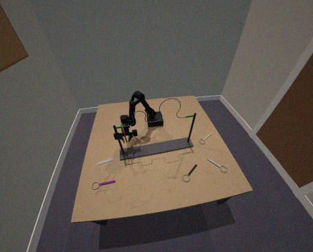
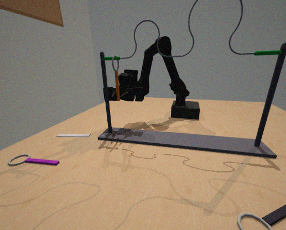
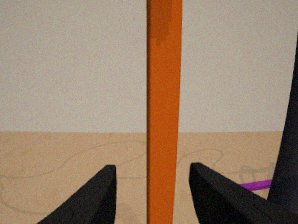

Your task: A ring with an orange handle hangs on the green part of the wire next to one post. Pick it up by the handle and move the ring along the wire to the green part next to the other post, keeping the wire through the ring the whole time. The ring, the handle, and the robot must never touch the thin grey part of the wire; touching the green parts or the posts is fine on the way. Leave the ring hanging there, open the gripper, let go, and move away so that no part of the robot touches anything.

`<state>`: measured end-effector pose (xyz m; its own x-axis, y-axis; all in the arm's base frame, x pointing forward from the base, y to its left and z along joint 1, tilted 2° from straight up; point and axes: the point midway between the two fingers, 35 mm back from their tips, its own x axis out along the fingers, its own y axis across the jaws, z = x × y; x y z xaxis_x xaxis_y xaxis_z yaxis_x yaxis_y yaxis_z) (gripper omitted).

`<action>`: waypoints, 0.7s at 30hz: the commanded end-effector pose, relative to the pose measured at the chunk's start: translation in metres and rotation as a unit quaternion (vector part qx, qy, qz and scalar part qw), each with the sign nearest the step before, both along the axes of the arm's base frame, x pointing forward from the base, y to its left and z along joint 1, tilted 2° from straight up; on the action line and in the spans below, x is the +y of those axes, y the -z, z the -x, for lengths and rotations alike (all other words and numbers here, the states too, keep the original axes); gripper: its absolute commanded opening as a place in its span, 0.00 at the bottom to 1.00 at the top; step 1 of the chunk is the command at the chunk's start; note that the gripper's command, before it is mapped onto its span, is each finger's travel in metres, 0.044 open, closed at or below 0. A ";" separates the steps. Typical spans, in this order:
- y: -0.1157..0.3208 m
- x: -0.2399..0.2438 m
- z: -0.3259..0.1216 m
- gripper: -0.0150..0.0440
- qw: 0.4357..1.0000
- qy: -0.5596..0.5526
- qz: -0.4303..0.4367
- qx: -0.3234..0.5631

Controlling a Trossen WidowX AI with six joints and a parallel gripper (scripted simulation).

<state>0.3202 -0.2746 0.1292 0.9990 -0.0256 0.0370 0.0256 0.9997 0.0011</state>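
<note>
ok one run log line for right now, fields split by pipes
gripper: open | handle: between fingers, ungrasped | ring: hanging on green

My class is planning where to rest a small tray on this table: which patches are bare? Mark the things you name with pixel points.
Bare wood shows between the purple-handled ring (image 1: 107,183) (image 2: 42,161) and the dark-handled ring (image 1: 192,170) (image 2: 280,215), crossed only by shadows. Crowding is worst at the left-hand post (image 1: 118,140) (image 2: 106,97) in the top view, where the gripper (image 1: 126,140) (image 3: 153,172) and orange handle (image 1: 125,135) (image 2: 117,85) (image 3: 164,110) bunch together.
</note>
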 end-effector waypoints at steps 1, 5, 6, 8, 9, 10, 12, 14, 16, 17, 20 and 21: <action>-0.002 -0.002 -0.008 0.53 1.000 0.002 0.005 -0.002; -0.002 -0.001 -0.014 0.53 1.000 0.002 0.005 -0.002; -0.002 -0.001 -0.016 0.53 1.000 0.002 0.005 -0.002; -0.003 -0.001 -0.018 0.53 1.000 0.002 0.005 -0.002; -0.003 -0.001 -0.018 0.53 1.000 0.002 0.005 -0.002; -0.003 -0.001 -0.018 0.53 1.000 0.002 0.005 -0.002; -0.003 -0.001 -0.018 0.53 1.000 0.002 0.005 -0.002; -0.003 -0.001 -0.018 0.53 1.000 0.002 0.005 -0.002; -0.003 -0.001 -0.018 0.53 1.000 0.002 0.005 -0.002; -0.003 -0.001 -0.018 0.53 1.000 0.002 0.005 -0.002; -0.003 -0.001 -0.018 0.53 1.000 0.002 0.005 -0.002; -0.003 -0.001 -0.018 0.53 1.000 0.002 0.005 -0.002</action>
<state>0.3379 -0.2739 0.1312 0.9989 -0.0245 0.0400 0.0246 0.9997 -0.0020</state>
